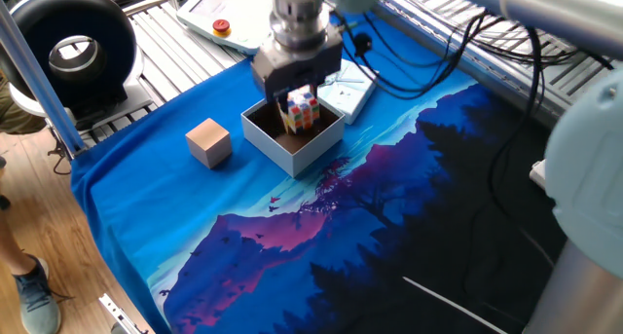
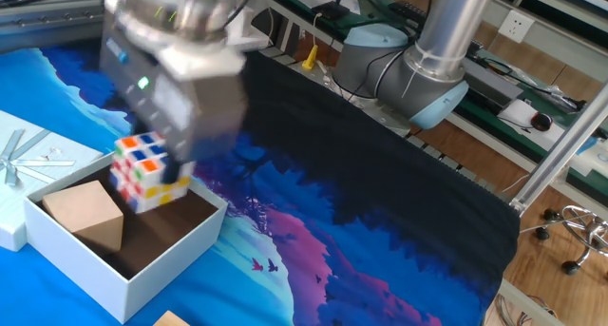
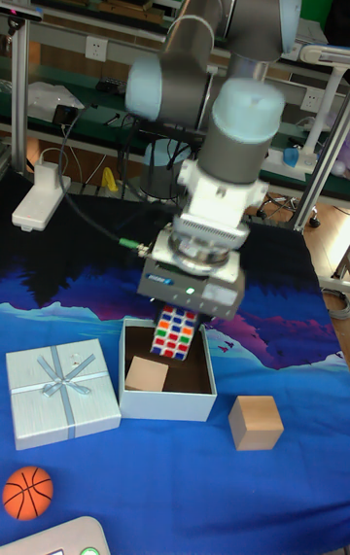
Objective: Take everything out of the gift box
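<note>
Hanging above the gift box (image 1: 292, 142), the gripper (image 1: 300, 98) has its fingers closed on the puzzle cube (image 1: 302, 110), which is clear of the box floor and sits roughly level with or just over the rim; in the other fixed view the same puzzle cube (image 2: 144, 171) shows orange, blue, white and yellow squares, tilted a little, with the blurred gripper (image 2: 161, 169) body clamped round its upper part; the tall fixed view puts the puzzle cube (image 3: 178, 331) over the far wall of the gift box (image 3: 167, 398), under the gripper (image 3: 180, 322); inside the gift box (image 2: 128, 269), on the dark brown floor, the brownish-tan wooden cube (image 2: 84, 214) rests against one corner, apart from the lifted cube; the tall view shows this wooden cube (image 3: 147, 373) lying near the box's left wall; beside the gift box on that same side lies the pale-blue lid (image 3: 61, 392) with its ribbon bow, touching or almost touching the box wall; on the opposite side of the gift box, well apart on the blue printed cloth (image 1: 292, 246), stands a paler tan cube (image 1: 208, 142); a small orange ball (image 3: 28, 492) lies in front of the lid, away from the gift box.
</note>
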Tool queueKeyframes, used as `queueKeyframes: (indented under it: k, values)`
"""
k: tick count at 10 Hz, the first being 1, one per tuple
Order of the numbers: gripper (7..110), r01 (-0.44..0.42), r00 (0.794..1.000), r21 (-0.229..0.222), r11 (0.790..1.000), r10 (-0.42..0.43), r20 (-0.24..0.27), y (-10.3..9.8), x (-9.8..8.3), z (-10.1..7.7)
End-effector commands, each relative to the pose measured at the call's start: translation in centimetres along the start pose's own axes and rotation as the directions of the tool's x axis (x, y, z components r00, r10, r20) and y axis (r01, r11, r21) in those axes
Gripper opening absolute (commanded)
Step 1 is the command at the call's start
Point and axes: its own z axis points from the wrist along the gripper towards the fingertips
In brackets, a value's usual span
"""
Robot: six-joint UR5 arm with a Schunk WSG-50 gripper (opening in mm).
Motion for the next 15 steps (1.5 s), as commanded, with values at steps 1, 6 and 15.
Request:
queueKeyframes:
  k: [1, 6, 15]
  values:
    - [7, 0.013, 1.0, -0.093, 0.996, -0.015, -0.018, 5.4, 2.0, -4.3]
    - [7, -0.015, 0.999, -0.204, 0.979, 0.021, 0.029, 11.9, 4.9, 0.5]
    - [7, -0.162, 0.987, -0.086, 0.983, 0.162, -0.014, 9.9, 7.2, 7.1]
